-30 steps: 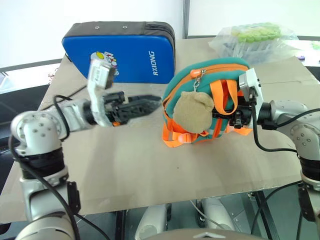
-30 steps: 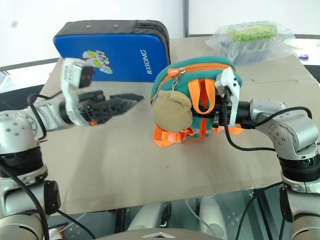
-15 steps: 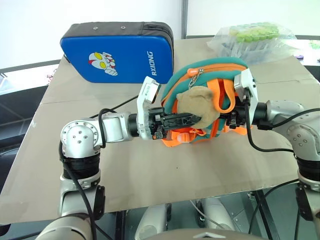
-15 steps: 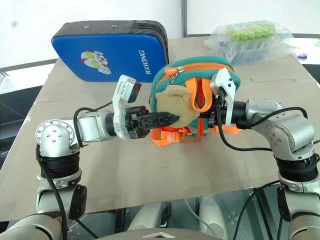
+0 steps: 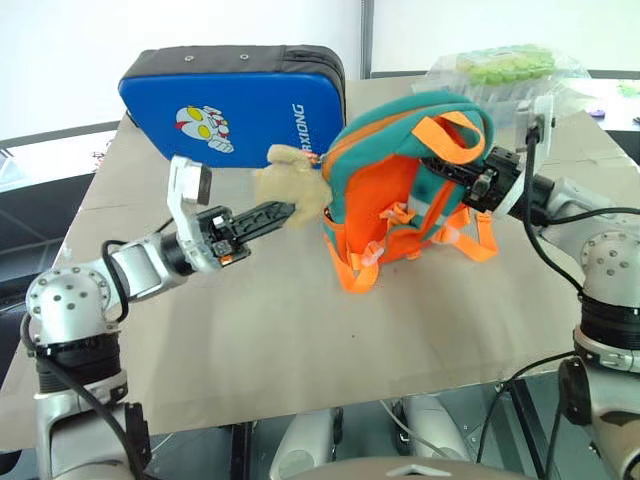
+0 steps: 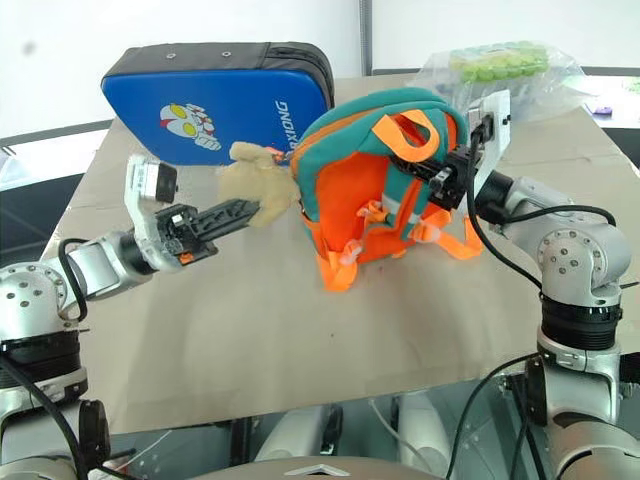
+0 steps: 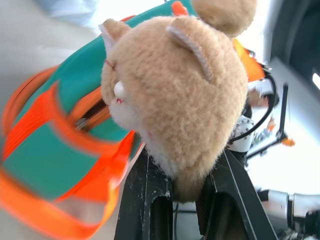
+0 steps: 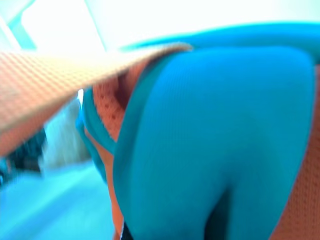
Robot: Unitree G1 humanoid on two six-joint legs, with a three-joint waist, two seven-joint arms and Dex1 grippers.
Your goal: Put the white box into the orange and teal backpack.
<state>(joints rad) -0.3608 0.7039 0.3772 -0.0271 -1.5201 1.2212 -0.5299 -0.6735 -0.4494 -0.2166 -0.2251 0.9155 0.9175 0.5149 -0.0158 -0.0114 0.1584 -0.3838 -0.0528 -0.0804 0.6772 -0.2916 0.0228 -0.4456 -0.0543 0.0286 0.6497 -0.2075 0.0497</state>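
Backpack (image 5: 400,180) hangs between left fingers (image 5: 268,214) pinching its plush toy (image 5: 292,186) and right fingers (image 5: 455,172) pinching its strap (image 5: 452,128).

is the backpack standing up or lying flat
Standing up: the orange and teal backpack rises from the table, teal top uppermost, straps hanging to the surface.

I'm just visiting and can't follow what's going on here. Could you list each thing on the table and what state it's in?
Orange and teal backpack: upright, held up by its strap.
Tan plush toy: pulled out sideways, pinched.
Left gripper: fingers shut on the plush toy.
Right gripper: fingers shut on the backpack's teal strap.
Blue padded case: closed, standing on edge behind.
Clear plastic bag: lying at the far corner, green items inside.
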